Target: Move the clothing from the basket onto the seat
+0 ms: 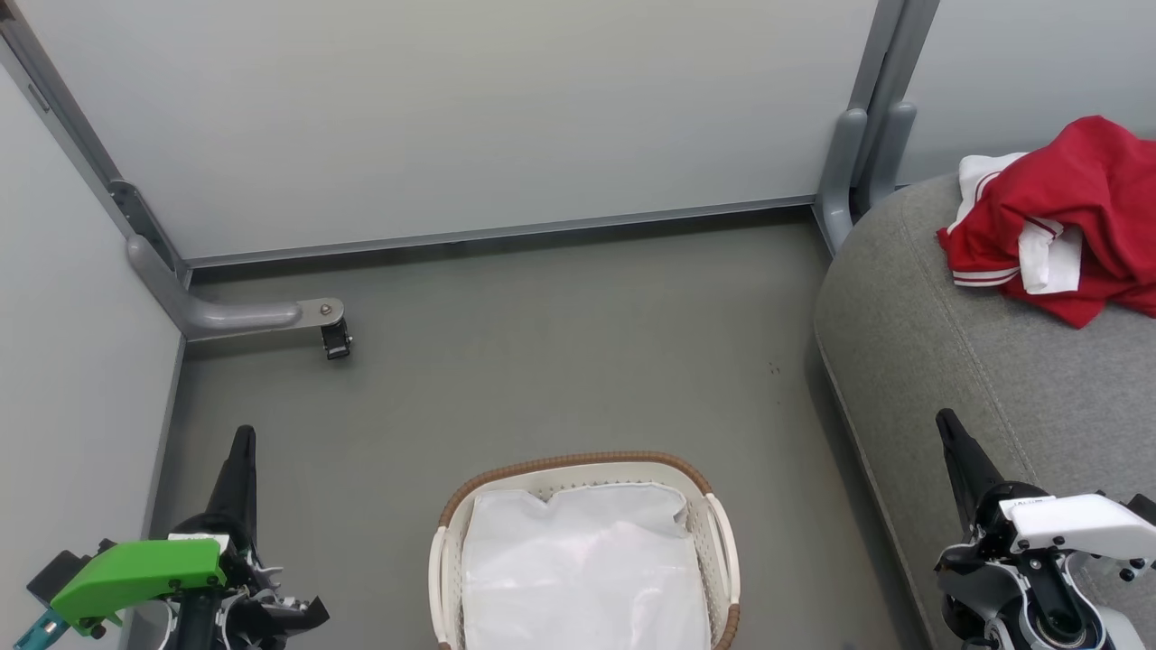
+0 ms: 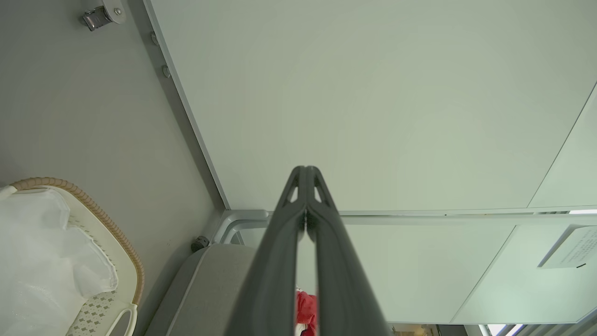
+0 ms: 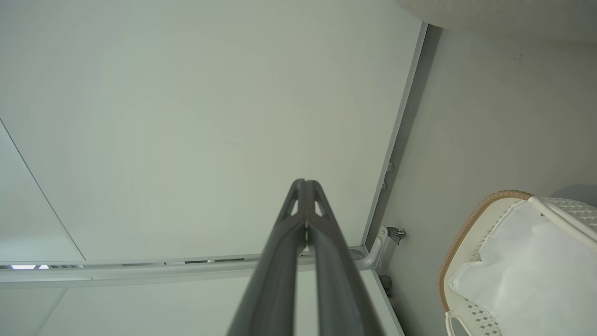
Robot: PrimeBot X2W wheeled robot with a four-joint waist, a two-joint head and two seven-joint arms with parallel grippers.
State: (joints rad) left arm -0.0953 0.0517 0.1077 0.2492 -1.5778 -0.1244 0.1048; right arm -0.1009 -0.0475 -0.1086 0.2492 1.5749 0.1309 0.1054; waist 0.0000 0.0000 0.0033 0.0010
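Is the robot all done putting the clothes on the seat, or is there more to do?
Done: the red clothing lies on the grey seat, and the basket shows just its white liner. In hand: nothing, as the left gripper and right gripper are shut and empty. Left: apparently nothing, unless something hides under the liner.

Grey floor (image 1: 542, 361), pale panels (image 1: 452, 117) (metal-framed)

Red clothing (image 1: 1075, 212) with white trim is crumpled in a heap on the big grey seat (image 1: 948, 361). The white basket (image 1: 578, 462) with the brown rim sits upright on the floor (image 1: 542, 361) beside the seat, with a white liner (image 1: 582, 569) inside.
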